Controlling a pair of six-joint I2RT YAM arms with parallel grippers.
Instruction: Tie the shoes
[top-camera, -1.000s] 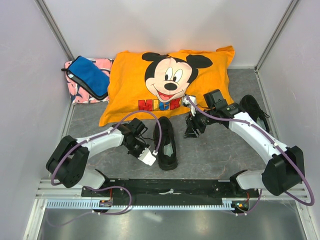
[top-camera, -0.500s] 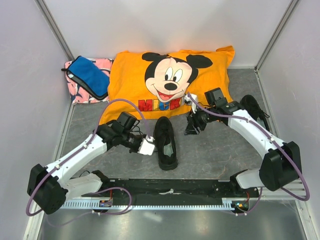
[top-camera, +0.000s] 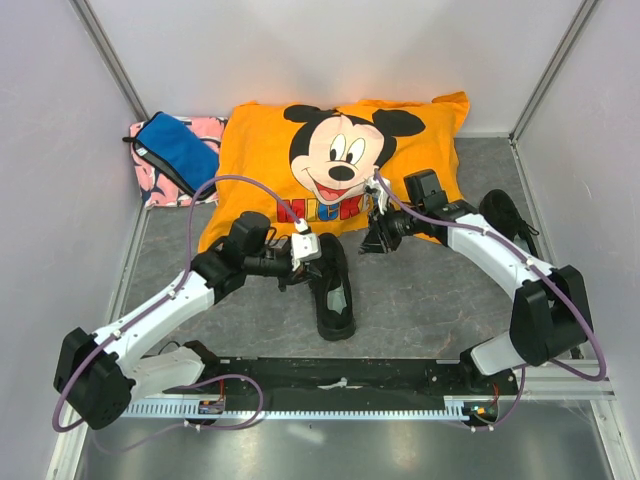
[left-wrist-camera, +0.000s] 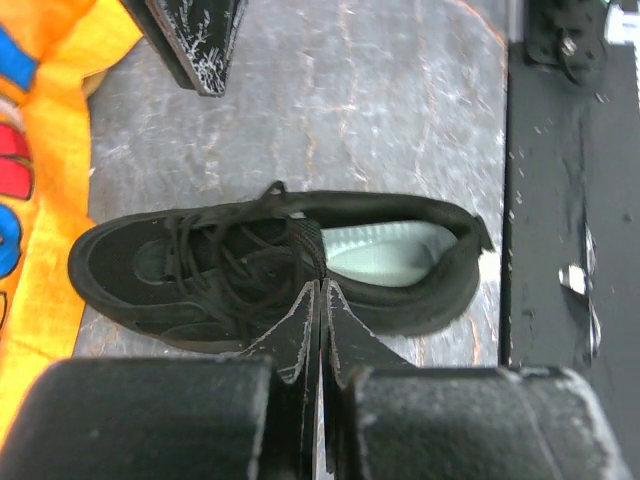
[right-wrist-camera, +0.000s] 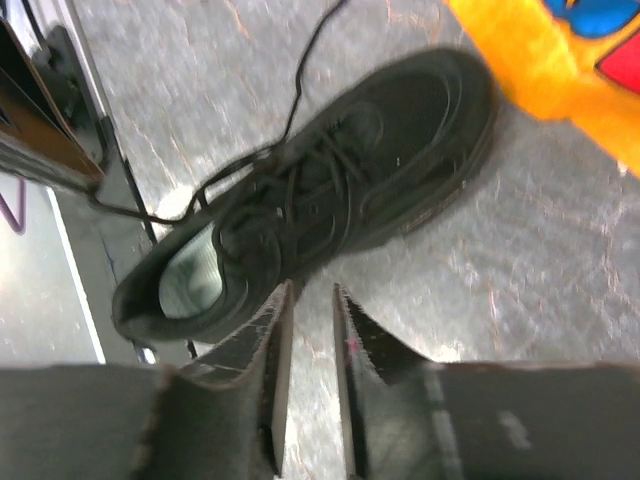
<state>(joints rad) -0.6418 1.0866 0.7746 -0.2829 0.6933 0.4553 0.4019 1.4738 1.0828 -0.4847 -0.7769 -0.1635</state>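
Tabletop (top-camera: 420, 310): grey, mottled, walled white on three sides, with a black rail (top-camera: 340, 375) along the near edge. Two shoes: centre shoe (top-camera: 333, 290), toe just beside the one orange pillow (top-camera: 260, 170); second shoe (top-camera: 503, 215) near the right wall. Bare grey shows between them. Left gripper (left-wrist-camera: 320, 300): fully closed, empty, over the centre shoe's side. Right gripper (right-wrist-camera: 311, 292): narrowly parted, nothing between its fingers.

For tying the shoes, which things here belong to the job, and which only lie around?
Belong to the job: centre shoe; right-side shoe.
Just lying about: orange pillow; blue pouch; pink cloth.
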